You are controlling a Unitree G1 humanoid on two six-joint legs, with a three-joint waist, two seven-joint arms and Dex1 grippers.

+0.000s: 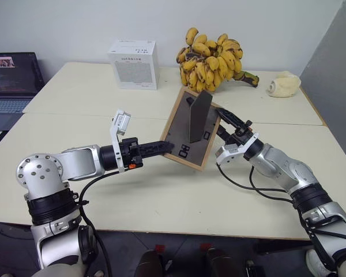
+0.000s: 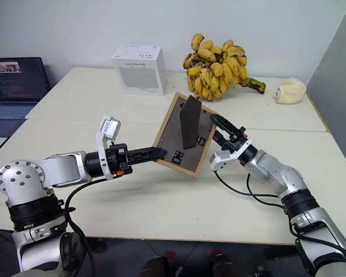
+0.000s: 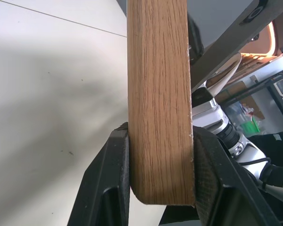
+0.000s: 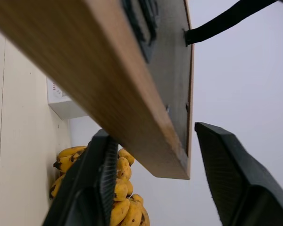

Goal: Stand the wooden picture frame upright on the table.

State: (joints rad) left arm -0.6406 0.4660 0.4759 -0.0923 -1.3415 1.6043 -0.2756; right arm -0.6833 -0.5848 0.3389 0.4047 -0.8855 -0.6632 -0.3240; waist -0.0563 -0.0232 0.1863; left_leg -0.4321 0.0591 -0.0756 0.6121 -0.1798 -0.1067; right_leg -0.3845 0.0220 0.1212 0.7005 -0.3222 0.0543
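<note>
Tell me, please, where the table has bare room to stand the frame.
The near table between both arms is bare, below the held wooden picture frame. It is crowded at the back: white box, bananas, a pale object by the right edge.

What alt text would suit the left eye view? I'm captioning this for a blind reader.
A robot arm holds a wooden picture frame tilted above a cream table, its dark back and folded-out stand facing the camera. The left gripper clamps its left edge; the right gripper straddles its right edge. Bananas lie behind.

Light-wood picture frame (image 1: 191, 130), raised above cream bench (image 1: 161, 196), dark back panel showing, stand folded out, tilted toward one o'clock.
</note>
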